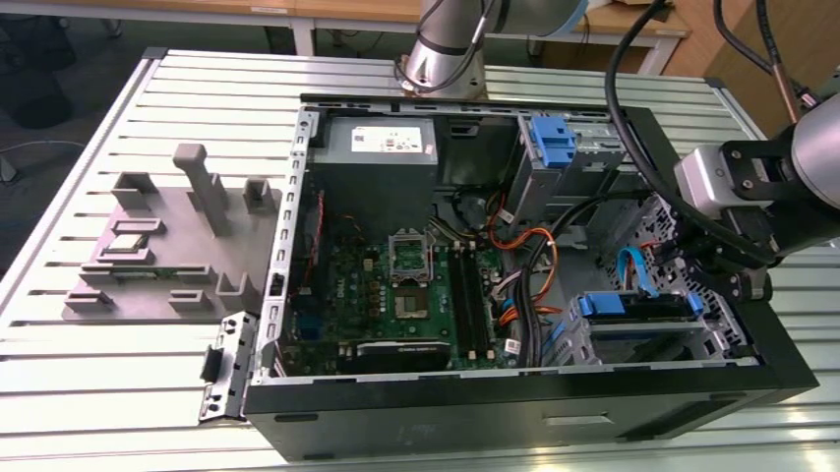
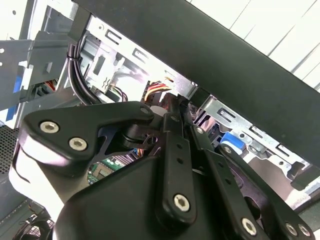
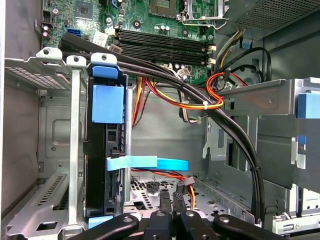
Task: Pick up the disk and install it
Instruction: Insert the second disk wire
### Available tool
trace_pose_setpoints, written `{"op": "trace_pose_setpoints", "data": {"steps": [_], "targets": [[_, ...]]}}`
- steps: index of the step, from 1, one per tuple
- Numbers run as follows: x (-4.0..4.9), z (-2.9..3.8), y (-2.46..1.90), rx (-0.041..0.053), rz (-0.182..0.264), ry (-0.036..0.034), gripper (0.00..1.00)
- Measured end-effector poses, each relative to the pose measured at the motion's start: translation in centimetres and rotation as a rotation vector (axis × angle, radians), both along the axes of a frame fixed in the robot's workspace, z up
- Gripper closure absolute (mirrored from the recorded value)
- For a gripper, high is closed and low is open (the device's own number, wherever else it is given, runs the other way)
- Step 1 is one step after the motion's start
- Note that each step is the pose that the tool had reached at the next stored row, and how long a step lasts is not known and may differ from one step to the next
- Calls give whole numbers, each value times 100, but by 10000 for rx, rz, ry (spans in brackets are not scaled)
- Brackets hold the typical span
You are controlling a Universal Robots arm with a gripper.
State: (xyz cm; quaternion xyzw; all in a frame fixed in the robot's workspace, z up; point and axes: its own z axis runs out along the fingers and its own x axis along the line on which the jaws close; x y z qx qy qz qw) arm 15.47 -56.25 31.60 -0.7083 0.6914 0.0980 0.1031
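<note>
Slatted metal table (image 1: 105,393) bearing computer case (image 1: 525,418), grey fixture (image 1: 157,246).

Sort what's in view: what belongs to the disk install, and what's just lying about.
Job:
- disk, seated edge-on in the metal drive cage
- end effector, inside the case beside the cage
- computer case

Lying about:
- grey fixture block on the table
- motherboard
- power supply
- upright blue bracket
</note>
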Motion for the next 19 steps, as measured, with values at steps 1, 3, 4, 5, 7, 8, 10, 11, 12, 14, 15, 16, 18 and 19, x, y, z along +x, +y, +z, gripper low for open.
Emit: {"op": "trace_pose_setpoints", "data": {"steps": [1, 3, 4, 5, 7, 8, 10, 11, 12, 14, 15, 16, 18, 19], "targets": [[0, 0, 0, -1, 0, 0, 86], [0, 1, 1, 0, 0, 0, 86], [0, 4, 1, 8, 0, 0, 86], [-3, 5, 1, 18, 1, -1, 86], [-29, 7, 1, 35, 1, -9, 86], [-45, 6, 1, 40, 1, -16, 86], [-88, 7, 0, 47, 1, -39, 86], [-114, 6, 1, 53, 0, -51, 86], [-143, 6, 1, 63, 0, -62, 86], [-196, 7, 0, 94, 0, -83, 86], [-211, 12, 0, 116, 0, -88, 86], [-217, 26, 0, 153, 0, -90, 86], [-219, 69, 1, 212, 2, -91, 86], [-220, 95, 1, 241, 1, -92, 86]]}}
